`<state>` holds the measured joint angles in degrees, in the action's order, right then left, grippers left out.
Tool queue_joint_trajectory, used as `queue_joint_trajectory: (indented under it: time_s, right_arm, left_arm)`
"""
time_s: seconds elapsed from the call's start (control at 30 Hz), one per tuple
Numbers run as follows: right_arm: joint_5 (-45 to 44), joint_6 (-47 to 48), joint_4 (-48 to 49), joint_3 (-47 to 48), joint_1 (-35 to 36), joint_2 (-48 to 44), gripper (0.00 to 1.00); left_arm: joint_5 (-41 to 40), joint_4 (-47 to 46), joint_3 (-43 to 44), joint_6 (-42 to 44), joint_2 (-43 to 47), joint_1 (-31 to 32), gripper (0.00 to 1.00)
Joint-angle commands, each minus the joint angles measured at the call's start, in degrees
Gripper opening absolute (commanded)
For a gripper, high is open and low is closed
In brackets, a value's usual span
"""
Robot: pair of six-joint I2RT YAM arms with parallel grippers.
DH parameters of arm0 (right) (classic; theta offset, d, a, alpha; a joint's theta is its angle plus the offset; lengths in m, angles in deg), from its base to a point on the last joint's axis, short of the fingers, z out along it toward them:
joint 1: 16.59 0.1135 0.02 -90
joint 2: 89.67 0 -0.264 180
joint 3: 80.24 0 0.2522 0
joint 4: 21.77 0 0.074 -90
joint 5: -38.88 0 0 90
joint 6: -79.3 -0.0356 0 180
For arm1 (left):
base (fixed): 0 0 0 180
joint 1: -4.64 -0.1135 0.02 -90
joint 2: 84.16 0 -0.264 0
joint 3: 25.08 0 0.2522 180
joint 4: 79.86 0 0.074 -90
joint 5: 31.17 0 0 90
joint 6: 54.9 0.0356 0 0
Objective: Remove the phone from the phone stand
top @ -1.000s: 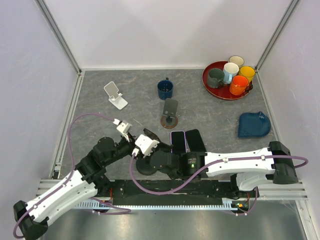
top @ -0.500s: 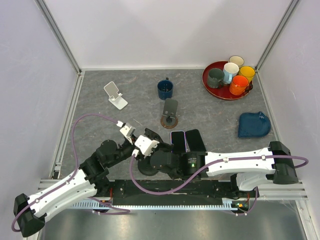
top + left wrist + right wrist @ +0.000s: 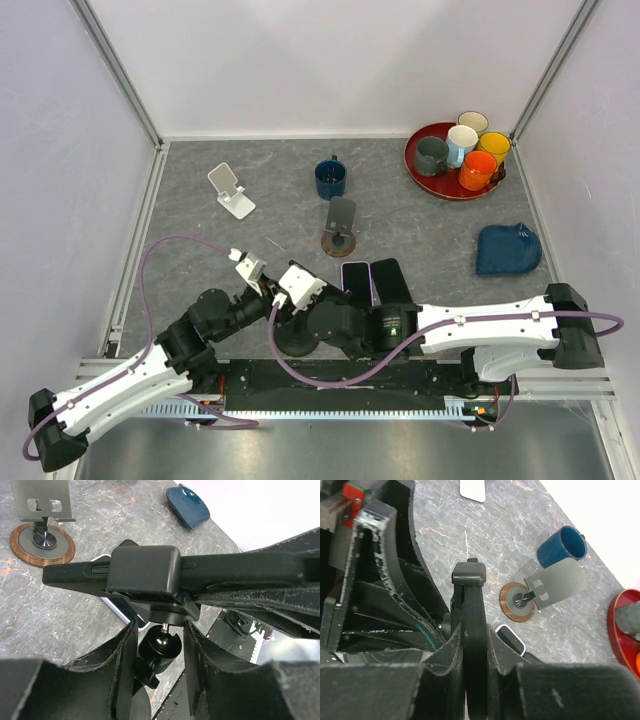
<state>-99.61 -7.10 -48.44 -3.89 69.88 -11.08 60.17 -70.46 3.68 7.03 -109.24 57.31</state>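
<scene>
A black phone (image 3: 235,572) sits edge-on in the clamp (image 3: 145,572) of a black phone stand (image 3: 290,337) near the table's front edge. My right gripper (image 3: 473,636) is shut on the phone (image 3: 473,615), one finger on each face, just below the clamp. My left gripper (image 3: 160,627) straddles the stand's ball joint (image 3: 160,647) under the clamp. Its fingers are closed on the joint. In the top view both grippers meet over the stand and the phone is mostly hidden.
Two other phones (image 3: 357,282) (image 3: 390,282) lie flat just right of the stand. A silver stand on a wood-ringed base (image 3: 340,228), a blue mug (image 3: 331,178) and a white stand (image 3: 231,190) are farther back. A red tray (image 3: 412,160) of mugs and a blue dish (image 3: 508,250) are at the right.
My left gripper has closed its fingers around the stand's ball joint. The right gripper has stayed shut on the phone, shifting only slightly.
</scene>
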Motion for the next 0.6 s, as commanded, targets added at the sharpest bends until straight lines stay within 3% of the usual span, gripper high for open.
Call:
queue_joint_trajectory:
  time_s: [0.0, 0.27, 0.43, 0.47, 0.57]
  right_arm:
    - [-12.2, -7.7, 11.6, 0.4, -0.7, -7.4, 0.00]
    - [-16.5, -13.4, 12.6, -1.8, -2.1, -9.5, 0.00]
    - [-12.5, -7.8, 16.2, -2.1, -2.2, -9.0, 0.00]
    - [-11.1, -6.5, 16.7, -2.1, -2.2, -8.4, 0.00]
    - [-7.4, -4.4, 16.6, -1.9, -2.2, -7.3, 0.00]
  left_arm:
    - [-8.7, 4.0, -2.2, -3.3, 2.3, -0.3, 0.02]
    - [-10.7, 5.7, -3.8, -6.2, 4.3, 1.2, 0.02]
    - [-12.2, 6.6, -2.4, -6.6, 5.5, 1.7, 0.02]
    - [-12.6, 6.7, -1.3, -6.2, 5.8, 1.7, 0.05]
    - [-14.9, 10.5, 2.5, -5.4, 6.8, 1.7, 0.29]
